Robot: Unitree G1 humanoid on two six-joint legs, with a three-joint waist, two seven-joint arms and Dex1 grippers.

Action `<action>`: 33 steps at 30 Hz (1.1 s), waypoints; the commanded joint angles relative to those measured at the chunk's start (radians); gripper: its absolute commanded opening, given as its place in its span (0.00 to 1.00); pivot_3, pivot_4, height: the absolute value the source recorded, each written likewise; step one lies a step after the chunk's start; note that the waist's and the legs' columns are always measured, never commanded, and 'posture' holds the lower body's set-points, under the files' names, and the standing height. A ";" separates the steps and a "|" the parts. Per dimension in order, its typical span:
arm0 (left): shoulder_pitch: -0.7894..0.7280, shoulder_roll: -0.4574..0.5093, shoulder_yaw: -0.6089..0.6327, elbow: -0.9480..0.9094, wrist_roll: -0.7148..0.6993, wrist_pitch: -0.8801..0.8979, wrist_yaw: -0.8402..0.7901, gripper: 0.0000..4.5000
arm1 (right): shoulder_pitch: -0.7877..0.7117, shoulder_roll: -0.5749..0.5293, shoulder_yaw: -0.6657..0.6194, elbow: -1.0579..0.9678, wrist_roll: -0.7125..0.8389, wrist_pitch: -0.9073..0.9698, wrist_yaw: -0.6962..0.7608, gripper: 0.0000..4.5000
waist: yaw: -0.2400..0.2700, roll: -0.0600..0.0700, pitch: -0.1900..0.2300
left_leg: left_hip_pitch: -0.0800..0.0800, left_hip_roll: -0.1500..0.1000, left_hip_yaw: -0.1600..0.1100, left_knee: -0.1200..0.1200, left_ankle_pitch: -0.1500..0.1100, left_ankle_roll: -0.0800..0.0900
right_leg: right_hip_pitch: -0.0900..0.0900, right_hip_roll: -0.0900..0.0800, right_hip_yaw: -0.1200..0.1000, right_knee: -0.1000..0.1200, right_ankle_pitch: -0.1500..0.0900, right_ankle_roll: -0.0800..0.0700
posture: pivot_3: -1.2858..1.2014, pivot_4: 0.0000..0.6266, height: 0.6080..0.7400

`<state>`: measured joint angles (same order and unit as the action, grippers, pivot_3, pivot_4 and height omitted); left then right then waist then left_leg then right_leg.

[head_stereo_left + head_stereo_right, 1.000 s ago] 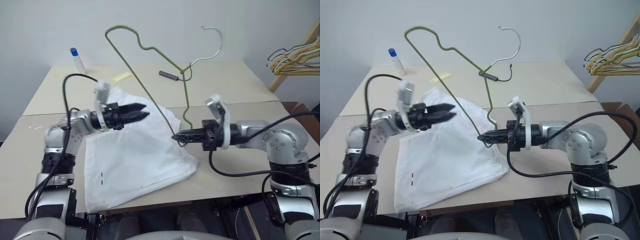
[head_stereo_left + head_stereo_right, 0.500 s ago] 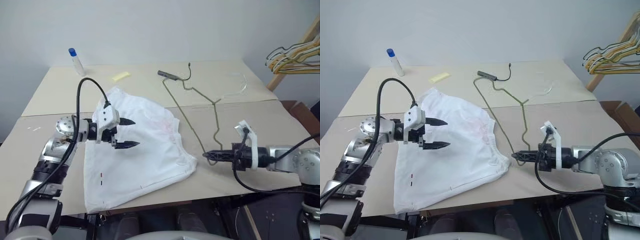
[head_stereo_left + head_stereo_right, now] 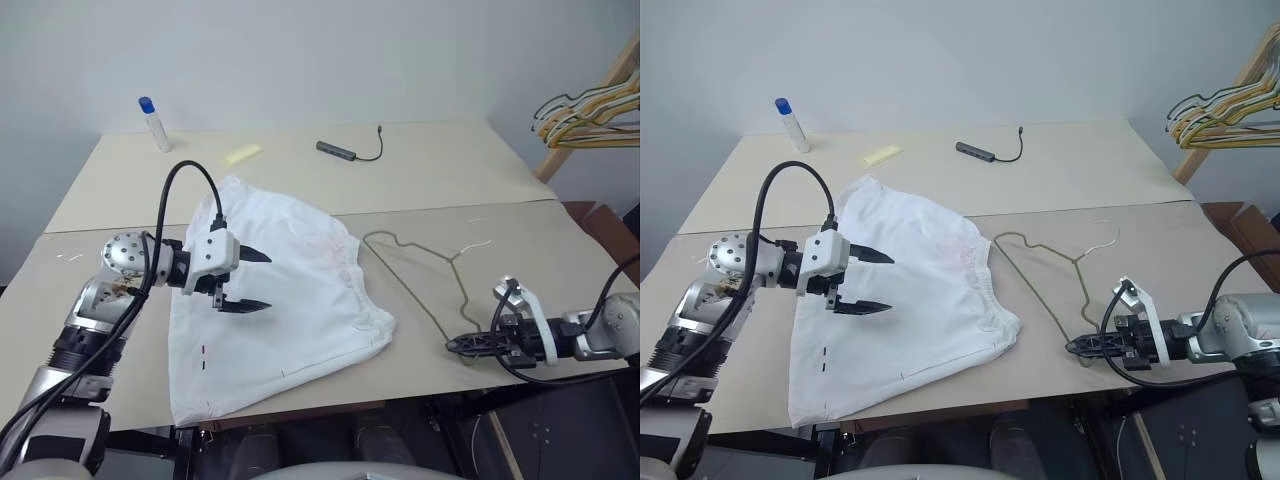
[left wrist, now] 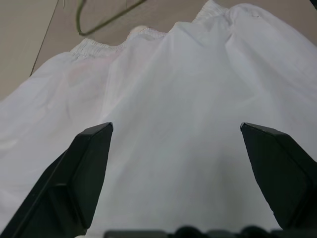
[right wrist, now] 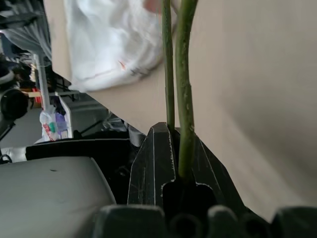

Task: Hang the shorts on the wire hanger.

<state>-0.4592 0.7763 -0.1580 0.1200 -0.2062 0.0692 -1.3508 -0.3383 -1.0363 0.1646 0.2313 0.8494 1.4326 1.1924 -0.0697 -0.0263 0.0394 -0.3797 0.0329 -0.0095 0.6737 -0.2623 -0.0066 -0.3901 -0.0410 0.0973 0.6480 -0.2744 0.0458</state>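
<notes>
The white shorts (image 3: pixel 300 300) lie spread and wrinkled on the table, with a tiny red and dark mark (image 3: pixel 203 357) near the near hem. My left gripper (image 3: pixel 266 281) hovers just over their left half, open wide, one finger above the other; in the left wrist view both fingers (image 4: pixel 84 173) frame bare white fabric. The wire hanger (image 3: pixel 404 293) lies flat on the table to the right of the shorts, apart from them. My right gripper (image 3: pixel 455 345) is shut on the hanger's near end by the table's front edge; the olive wire (image 5: pixel 185 74) runs out of the closed jaws.
A bottle with a blue cap (image 3: pixel 155 123) stands at the far left. A yellow strip (image 3: pixel 242 153) and a dark cabled stick (image 3: pixel 340 150) lie at the back. Bunched yellow and dark hangers (image 3: pixel 585 110) hang off a wooden pole at the right.
My right gripper has swung the hanger down from upright to flat on the table, moving right and toward the front edge. My left gripper has opened wide and rolled over the shorts.
</notes>
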 commanded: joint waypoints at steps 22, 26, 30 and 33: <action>0.013 -0.009 0.004 -0.063 0.005 0.022 0.022 0.99 | -0.052 -0.018 0.149 -0.040 -0.162 -0.121 0.172 0.00 | 0.000 0.001 0.000 | 0.000 0.000 0.000 0.003 -0.001 0.001 | 0.000 0.000 0.000 0.001 0.000 0.000 | 0.50 0.00 1.00; 0.015 -0.018 0.001 -0.067 0.009 0.021 0.031 0.99 | -0.108 -0.012 0.198 0.009 -0.199 -0.167 0.239 0.00 | 0.002 0.001 0.000 | 0.000 0.000 0.000 0.003 -0.001 0.001 | 0.000 0.000 -0.001 0.001 0.000 0.000 | 0.50 0.00 1.00; 0.021 -0.018 0.006 -0.076 0.002 0.028 0.040 0.99 | -0.139 -0.031 0.250 0.021 -0.235 -0.231 0.351 0.00 | 0.003 0.001 0.000 | -0.001 0.000 0.000 0.003 -0.001 0.002 | 0.000 0.000 0.000 0.001 0.000 0.000 | 0.51 0.00 1.00; 0.029 -0.017 0.008 -0.077 0.003 0.029 0.046 0.99 | -0.163 -0.041 0.295 0.027 -0.254 -0.280 0.414 0.00 | 0.004 0.001 0.000 | -0.001 0.000 -0.001 0.004 -0.001 0.002 | 0.000 0.000 -0.001 0.001 0.000 0.000 | 0.51 0.00 1.00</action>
<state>-0.4261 0.7579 -0.1655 0.0747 -0.1943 0.0953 -1.3133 -0.4703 -1.0545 0.4512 0.2618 0.5999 1.1917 1.5362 -0.0653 -0.0252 0.0397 -0.3804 0.0329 -0.0102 0.6775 -0.2634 -0.0049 -0.3898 -0.0411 0.0967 0.6491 -0.2742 0.0461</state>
